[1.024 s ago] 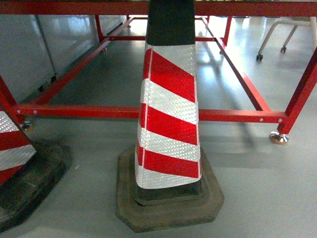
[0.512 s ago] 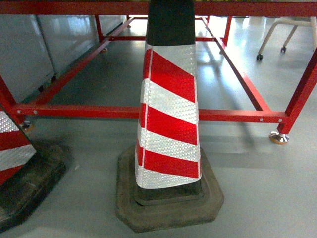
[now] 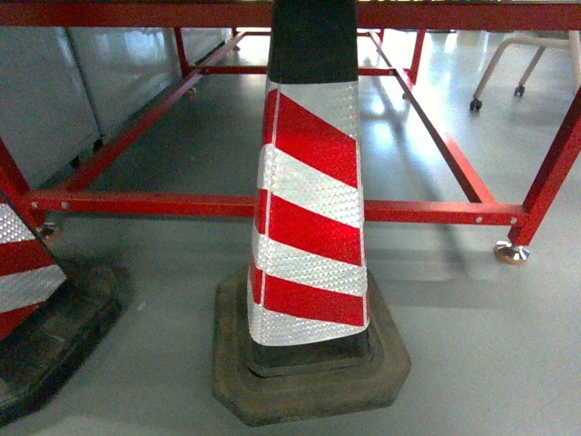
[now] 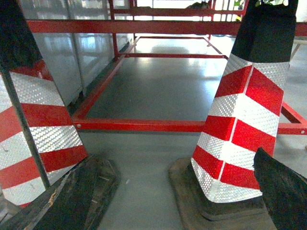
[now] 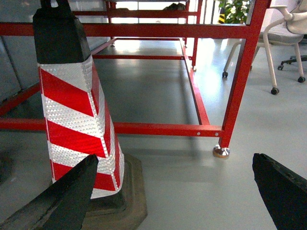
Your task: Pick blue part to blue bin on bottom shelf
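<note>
**Grippers empty, bin nowhere in sight**

Both of your grippers were spread wide and held nothing. On the left gripper (image 4: 177,201) you had one dark finger low at the left edge of its wrist view and the other at the lower right corner, with a striped cone and floor (image 4: 144,167) in view between them. Your right gripper (image 5: 172,196) looked the same: two black fingers far apart, nothing in the gap.

Just ahead of you stood a red-and-white striped traffic cone (image 3: 309,209) on its dark rubber base (image 3: 309,381), filling the middle of the head view. A second cone (image 3: 23,272) sat just to your left, cut off by the frame edge. Behind both ran a red steel frame (image 3: 427,212) with a low crossbar and a levelling foot (image 3: 511,252) on the right. Farther back you could see grey panels (image 3: 54,82) on the left and the wheeled legs of a chair (image 5: 283,48) on the right.

No blue part, blue bin or steel shelf showed in any view, so you could not say where they were. By my reading you were at the searching step, with the pick not yet begun. Your next move called for tilting your head up until the part came into view, before either arm reached.
</note>
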You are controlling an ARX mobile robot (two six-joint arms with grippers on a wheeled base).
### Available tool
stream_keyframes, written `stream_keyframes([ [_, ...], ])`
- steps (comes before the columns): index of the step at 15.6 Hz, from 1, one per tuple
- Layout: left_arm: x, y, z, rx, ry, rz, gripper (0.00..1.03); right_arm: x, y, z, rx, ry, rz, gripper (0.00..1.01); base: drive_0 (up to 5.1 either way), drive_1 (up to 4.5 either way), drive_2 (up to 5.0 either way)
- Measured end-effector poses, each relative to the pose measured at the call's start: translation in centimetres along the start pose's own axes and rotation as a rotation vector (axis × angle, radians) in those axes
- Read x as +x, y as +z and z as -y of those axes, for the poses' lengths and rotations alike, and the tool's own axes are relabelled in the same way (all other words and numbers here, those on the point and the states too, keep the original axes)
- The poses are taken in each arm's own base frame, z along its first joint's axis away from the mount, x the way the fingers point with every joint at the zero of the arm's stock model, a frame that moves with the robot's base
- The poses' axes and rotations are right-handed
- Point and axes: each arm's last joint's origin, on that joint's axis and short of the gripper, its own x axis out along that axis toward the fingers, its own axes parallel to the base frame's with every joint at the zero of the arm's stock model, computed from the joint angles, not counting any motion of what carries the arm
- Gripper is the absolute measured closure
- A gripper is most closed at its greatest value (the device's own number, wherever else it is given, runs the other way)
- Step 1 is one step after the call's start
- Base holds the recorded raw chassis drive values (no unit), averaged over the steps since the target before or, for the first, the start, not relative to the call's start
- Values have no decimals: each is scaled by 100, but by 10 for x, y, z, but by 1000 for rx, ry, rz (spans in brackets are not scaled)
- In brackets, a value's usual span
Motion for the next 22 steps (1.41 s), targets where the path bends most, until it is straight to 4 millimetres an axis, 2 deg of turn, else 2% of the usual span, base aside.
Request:
stream_keyframes([
  [22, 0, 0, 0, 11, 0, 0, 5, 0, 0, 0, -3, -1, 0, 3, 0, 0, 0],
])
